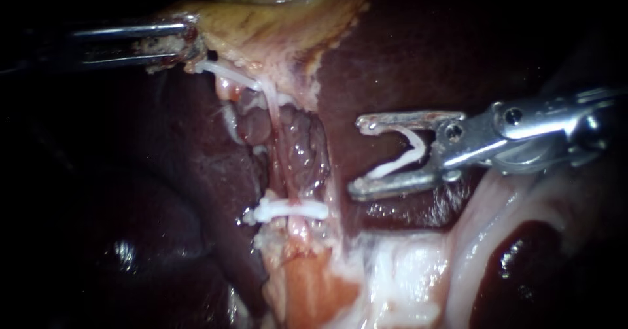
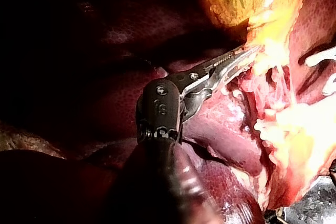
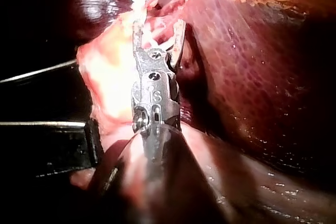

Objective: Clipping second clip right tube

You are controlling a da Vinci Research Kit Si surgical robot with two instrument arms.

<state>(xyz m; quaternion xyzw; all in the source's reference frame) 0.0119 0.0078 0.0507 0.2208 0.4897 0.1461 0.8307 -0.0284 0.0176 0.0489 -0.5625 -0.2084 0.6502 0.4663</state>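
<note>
My left instrument (image 1: 186,44) comes in at the upper left, jaws shut on the pale edge of the yellowish gallbladder (image 1: 275,8) and holding it up; the left wrist view shows the same grip (image 2: 245,55). A thin pale tube (image 1: 273,129) runs down from there, crossed lower down by a white clip (image 1: 288,210). My right instrument (image 1: 358,157) stands to the right of the tube and apart from it. Its jaws are spread wide and hold an open white clip (image 1: 402,154) between them. The right wrist view shows those jaws (image 3: 159,27) pointing at the pale tissue.
Dark red liver (image 1: 405,54) lies behind and to both sides of the tube. Pale fatty tissue (image 1: 405,277) fills the lower right under the right instrument. A darker lump (image 1: 304,139) sits right beside the tube.
</note>
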